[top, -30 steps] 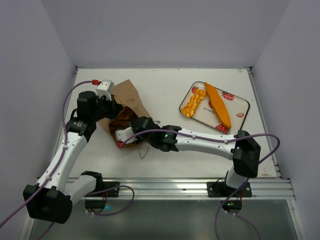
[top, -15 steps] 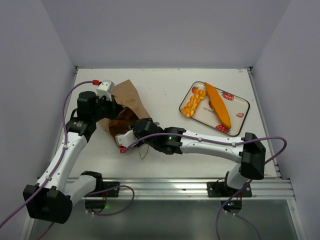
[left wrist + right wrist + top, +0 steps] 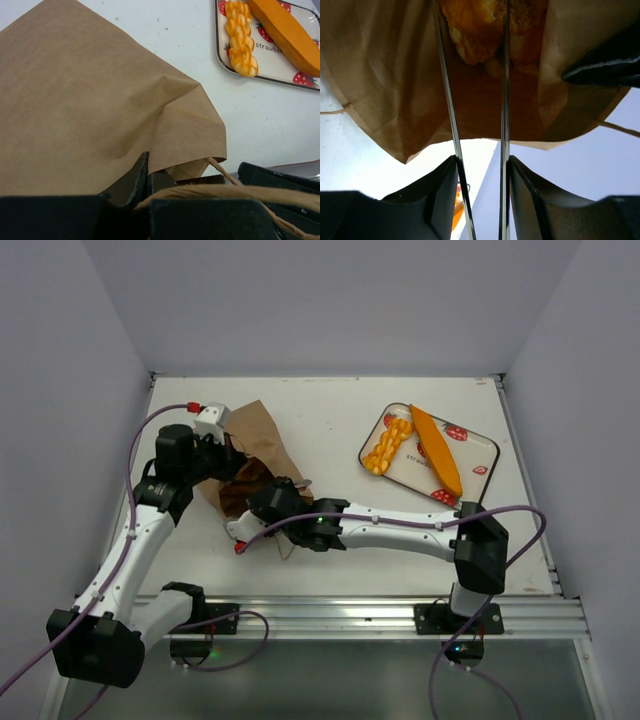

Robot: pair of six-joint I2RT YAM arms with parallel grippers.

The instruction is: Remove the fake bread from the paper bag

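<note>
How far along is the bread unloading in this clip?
Done: the baguette and braided piece lie on the tray. In hand: the left jaws pinch the bag at its mouth, and the right jaws hold tongs reaching inside. Left: golden bread deep in the bag, count unclear.

The left arm (image 3: 135, 540) reached forward with its elbow bent, and the left gripper (image 3: 145, 176) was pinched tight on the rim of the paper bag (image 3: 90, 100). The right arm (image 3: 400, 530) stretched low across to the left. The right gripper (image 3: 481, 162) clasped the metal tongs (image 3: 504, 75), its jaws standing partly apart.
</note>
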